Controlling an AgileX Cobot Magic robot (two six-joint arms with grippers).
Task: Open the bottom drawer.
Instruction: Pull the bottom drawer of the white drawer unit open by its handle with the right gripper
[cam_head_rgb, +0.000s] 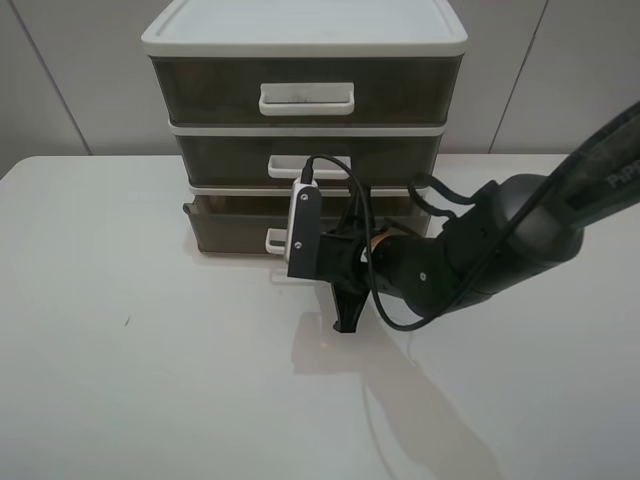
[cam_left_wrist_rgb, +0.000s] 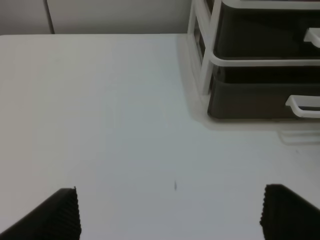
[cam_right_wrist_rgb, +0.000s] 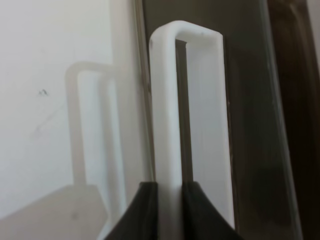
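The white-framed three-drawer unit (cam_head_rgb: 305, 40) stands at the back of the table. Its bottom drawer (cam_head_rgb: 230, 225), smoky brown with a small white loop handle (cam_head_rgb: 274, 241), sticks out a little from the frame. My right gripper (cam_head_rgb: 300, 262) reaches across from the right and is shut on that handle; in the right wrist view the two dark fingertips (cam_right_wrist_rgb: 147, 210) pinch the white handle bar (cam_right_wrist_rgb: 165, 125). My left gripper (cam_left_wrist_rgb: 170, 212) is open over bare table, well left of the unit; the bottom drawer (cam_left_wrist_rgb: 250, 97) shows in its view.
The middle drawer (cam_head_rgb: 310, 155) and the taller top drawer (cam_head_rgb: 305, 90) sit shut above. A black cable (cam_head_rgb: 340, 170) loops over my right wrist. The white table (cam_head_rgb: 120, 350) spreads in front and to the left.
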